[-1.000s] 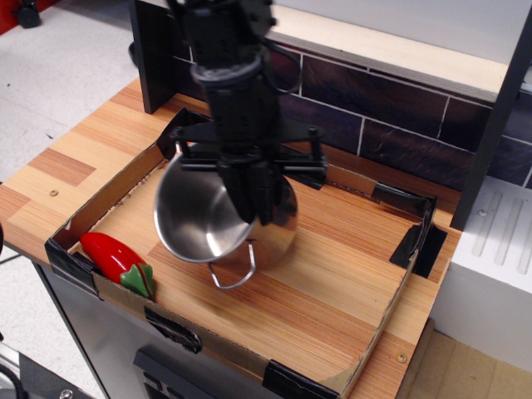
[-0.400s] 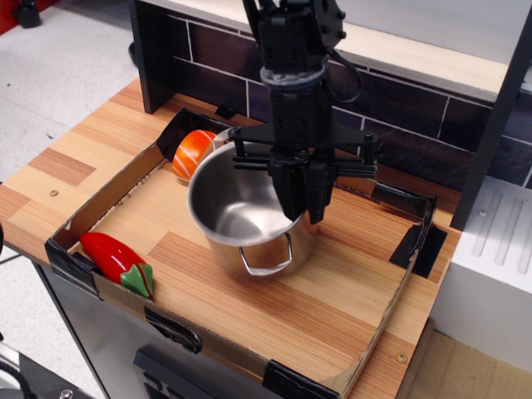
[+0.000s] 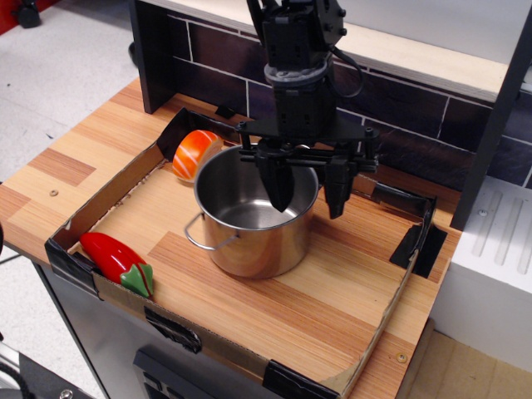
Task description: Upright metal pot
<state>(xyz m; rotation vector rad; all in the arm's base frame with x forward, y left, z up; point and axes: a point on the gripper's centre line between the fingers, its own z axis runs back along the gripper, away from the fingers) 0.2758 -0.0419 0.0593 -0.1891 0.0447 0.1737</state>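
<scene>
From where I stand, the metal pot sits upright on the wooden tabletop, its open mouth facing up, inside a low cardboard border patched at the corners with black tape. It stands a little left of the middle of that bordered patch, nearer the back edge than the front. One thin wire loop handle sticks out on its left side, level and clear of the wood. The inside of the pot is bright and reflects the arm above it.

The black gripper hangs straight down over the right half of the pot. Its jaws are spread apart and grip nothing: one finger dips inside the pot's mouth, near the far right of the rim, while the other finger hangs outside the wall, just to the right of the pot. The rim runs between the two, and I cannot tell whether either finger touches the steel.

Behind the pot, at the back left corner of the border, lies an orange and white toy, just beside the pot's rim. Well apart from both, at the front left corner, a red toy pepper with a green stem lies on its side against the cardboard. A dark tiled wall rises behind the tabletop, and a white unit stands to the right.
</scene>
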